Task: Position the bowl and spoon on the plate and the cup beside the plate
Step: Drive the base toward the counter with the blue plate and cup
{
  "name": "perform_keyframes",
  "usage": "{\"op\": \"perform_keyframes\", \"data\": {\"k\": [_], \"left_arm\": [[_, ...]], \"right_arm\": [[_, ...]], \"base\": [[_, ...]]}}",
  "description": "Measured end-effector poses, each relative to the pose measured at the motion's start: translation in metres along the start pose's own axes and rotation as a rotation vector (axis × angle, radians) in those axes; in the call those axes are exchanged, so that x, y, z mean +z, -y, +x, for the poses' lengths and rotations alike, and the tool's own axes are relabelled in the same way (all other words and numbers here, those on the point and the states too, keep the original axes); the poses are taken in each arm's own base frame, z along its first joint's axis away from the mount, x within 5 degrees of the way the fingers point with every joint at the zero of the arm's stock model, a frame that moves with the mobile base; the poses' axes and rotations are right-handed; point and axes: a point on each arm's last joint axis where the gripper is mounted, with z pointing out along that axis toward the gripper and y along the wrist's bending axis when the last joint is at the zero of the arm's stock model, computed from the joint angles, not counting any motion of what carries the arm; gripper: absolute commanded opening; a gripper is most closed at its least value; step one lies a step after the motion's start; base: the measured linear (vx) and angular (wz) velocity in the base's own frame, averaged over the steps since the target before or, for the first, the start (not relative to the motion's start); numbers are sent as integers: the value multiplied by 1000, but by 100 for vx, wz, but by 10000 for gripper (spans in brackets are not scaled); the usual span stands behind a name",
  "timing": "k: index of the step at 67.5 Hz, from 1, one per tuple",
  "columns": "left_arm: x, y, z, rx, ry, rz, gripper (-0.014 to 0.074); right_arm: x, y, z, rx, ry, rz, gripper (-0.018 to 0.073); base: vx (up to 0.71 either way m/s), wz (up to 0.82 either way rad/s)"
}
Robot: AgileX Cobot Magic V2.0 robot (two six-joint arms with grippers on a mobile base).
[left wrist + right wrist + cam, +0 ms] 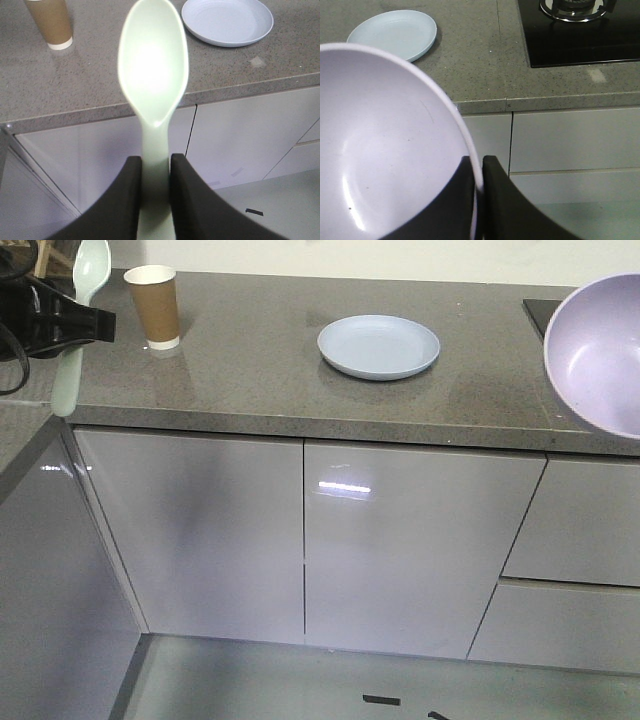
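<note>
1 spoon [154, 70], left gripper [155, 170] pinching it, seemingly mid-handle | 1 bowl [385, 150], right gripper [478, 170] clamped on rim | 1 plate [378, 346], upper centre | 1 cup [156, 305], upper left

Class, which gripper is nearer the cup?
Left. The left gripper, holding the spoon, hangs just left of the cup. The right gripper, gripping the bowl by its rim, is far right, beyond the plate.

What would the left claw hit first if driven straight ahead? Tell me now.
Probably bare countertop between the cup and the plate; the spoon held in the left claw would touch first. Depth is unclear.
</note>
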Motion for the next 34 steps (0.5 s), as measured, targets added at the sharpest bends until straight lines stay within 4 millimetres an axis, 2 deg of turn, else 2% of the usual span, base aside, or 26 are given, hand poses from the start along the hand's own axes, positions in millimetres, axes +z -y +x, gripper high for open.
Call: {"op": "perform_keyframes", "data": {"k": [34], "left_arm": [[0, 0, 0, 0, 0, 0, -6]], "right_arm": [[0, 0, 0, 0, 0, 0, -3]], "base": [[17, -1]]}}
